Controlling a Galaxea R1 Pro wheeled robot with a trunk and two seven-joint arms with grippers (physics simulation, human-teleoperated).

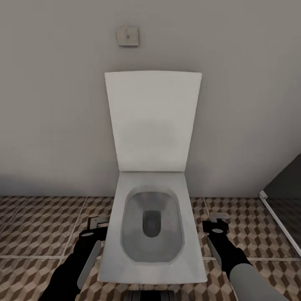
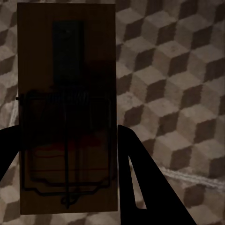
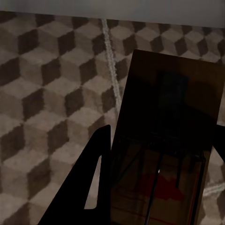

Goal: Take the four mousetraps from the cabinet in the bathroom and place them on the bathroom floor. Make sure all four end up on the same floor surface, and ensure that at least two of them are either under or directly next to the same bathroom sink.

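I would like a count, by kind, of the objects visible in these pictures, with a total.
Small flat dark-brown wooden mousetraps: 2, one in the left claw (mousetrap), one in the right claw (mousetrap).
White rectangular toilet with raised lid: 1
Small square beige wall plate: 1
Black robot claws: 2
Total: 6

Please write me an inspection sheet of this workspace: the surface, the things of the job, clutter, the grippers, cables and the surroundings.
Surface: bathroom floor, cube-pattern tiles with pale grout lines.
Job's things: one mousetrap between the left gripper's fingers; a second mousetrap in the right gripper.
Clutter: nothing seen.
Grippers: left gripper shut on its mousetrap, left of the toilet; right gripper shut on its mousetrap, on the toilet's right.
Cables: nothing seen.
Surroundings: white toilet, lid raised against a grey wall; small wall plate above.
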